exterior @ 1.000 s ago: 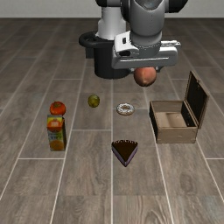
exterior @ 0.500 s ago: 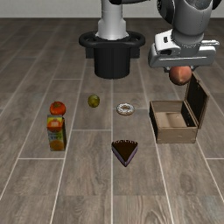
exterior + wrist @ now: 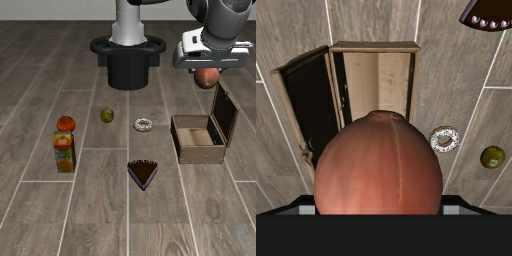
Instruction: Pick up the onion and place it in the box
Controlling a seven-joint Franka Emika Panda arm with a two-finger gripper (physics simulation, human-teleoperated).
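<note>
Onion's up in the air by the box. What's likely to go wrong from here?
1. The tool grips the onion high above the box; dropped from there, a round onion may bounce out or off the rim.
2. The open lid stands upright beside the opening; a descent slightly off line could clip it.

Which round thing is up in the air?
The reddish-brown onion, gripped in the claw. The small green fruit lies on the floor, and the red tomato sits low by the juice carton.
</note>
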